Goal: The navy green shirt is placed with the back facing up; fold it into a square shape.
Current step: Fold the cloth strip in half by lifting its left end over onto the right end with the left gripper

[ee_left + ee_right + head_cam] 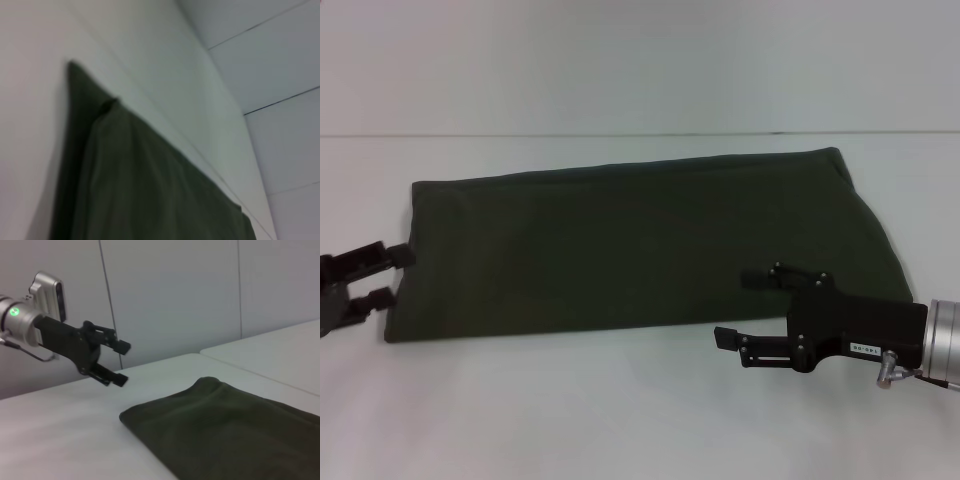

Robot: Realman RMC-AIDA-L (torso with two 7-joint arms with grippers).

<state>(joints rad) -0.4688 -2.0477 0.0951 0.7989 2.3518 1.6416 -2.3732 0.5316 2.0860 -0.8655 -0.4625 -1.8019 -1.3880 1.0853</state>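
Shirt fabric fills the middle of the scene: the navy green shirt (630, 245), a large plain dark olive-green garment of soft matte cloth, lies flat on a white table (620, 410). It is already folded into a long band that runs across the table from the robot's left to its right. No sleeves or collar show. The end on the robot's left is cut nearly square; the end on the right is wider and slopes down toward the near edge. In the left wrist view the same cloth (150, 185) shows a doubled layer with a small bunched corner at its top. In the right wrist view one rounded, slightly puffed corner of the shirt (225, 430) rests on the tabletop.

At the shirt's left end sits the left gripper (382, 276), a black two-fingered pincer. Its fingers are spread apart, one above the other, tips just beside the cloth edge and holding nothing. The right wrist view shows this left gripper (120, 362) from afar, raised a little above the table and apart from the shirt corner.

Near the shirt's right end hangs the right gripper (740, 309), black with a silver wrist. Its fingers are also apart: the farther fingertip over the cloth, the nearer one over bare table just off the near edge. It grips nothing.
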